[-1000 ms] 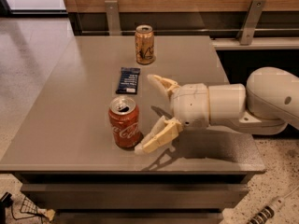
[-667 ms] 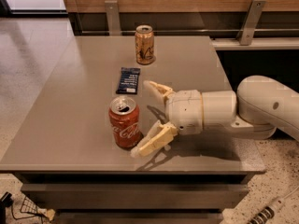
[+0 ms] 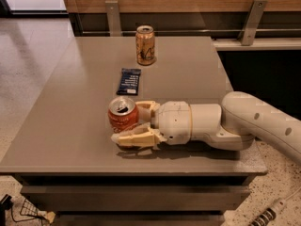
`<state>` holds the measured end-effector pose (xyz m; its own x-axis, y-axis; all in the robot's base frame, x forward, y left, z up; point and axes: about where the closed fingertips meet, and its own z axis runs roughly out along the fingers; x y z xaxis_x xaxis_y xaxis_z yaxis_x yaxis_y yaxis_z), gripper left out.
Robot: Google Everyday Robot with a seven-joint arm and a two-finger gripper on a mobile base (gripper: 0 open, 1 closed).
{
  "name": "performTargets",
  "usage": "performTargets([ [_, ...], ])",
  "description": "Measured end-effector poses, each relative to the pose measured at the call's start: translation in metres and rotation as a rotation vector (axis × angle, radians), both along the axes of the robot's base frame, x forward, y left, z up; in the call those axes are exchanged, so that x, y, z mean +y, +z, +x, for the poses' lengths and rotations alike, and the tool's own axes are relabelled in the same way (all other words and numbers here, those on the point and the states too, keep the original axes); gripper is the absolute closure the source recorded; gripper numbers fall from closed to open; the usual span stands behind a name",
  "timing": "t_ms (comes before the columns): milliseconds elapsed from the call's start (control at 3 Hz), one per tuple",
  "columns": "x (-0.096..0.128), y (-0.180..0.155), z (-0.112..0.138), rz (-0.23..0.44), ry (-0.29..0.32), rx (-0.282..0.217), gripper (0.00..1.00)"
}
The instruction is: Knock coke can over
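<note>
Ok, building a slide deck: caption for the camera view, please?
Open gripper brackets the standing coke can at the front of the table.

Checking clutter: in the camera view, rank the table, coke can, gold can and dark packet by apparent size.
1. table
2. coke can, at the open jaws of the gripper, near the front edge
3. gold can: looks similar but stands farther, so unsure
4. dark packet, lying flat

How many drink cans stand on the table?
2. The coke can stands near the front edge, inside the open claw; the gold-brown can stands at the far side.
</note>
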<state>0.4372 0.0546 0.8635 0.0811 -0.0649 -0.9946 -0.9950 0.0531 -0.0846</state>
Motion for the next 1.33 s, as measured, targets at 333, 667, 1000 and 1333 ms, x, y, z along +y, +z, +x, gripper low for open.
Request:
performTargets([
  [333, 0.0002, 0.0003, -0.0002, -0.006, 0.000, 0.000, 0.72],
  [667, 0.0021, 0.0009, -0.0011, -0.006, 0.004, -0.001, 0.95],
  [1000, 0.0033, 0.0014, -0.0017, -0.007, 0.006, -0.002, 1.00],
  [1333, 0.0034, 0.0014, -0.0017, -0.007, 0.006, -0.002, 1.00],
])
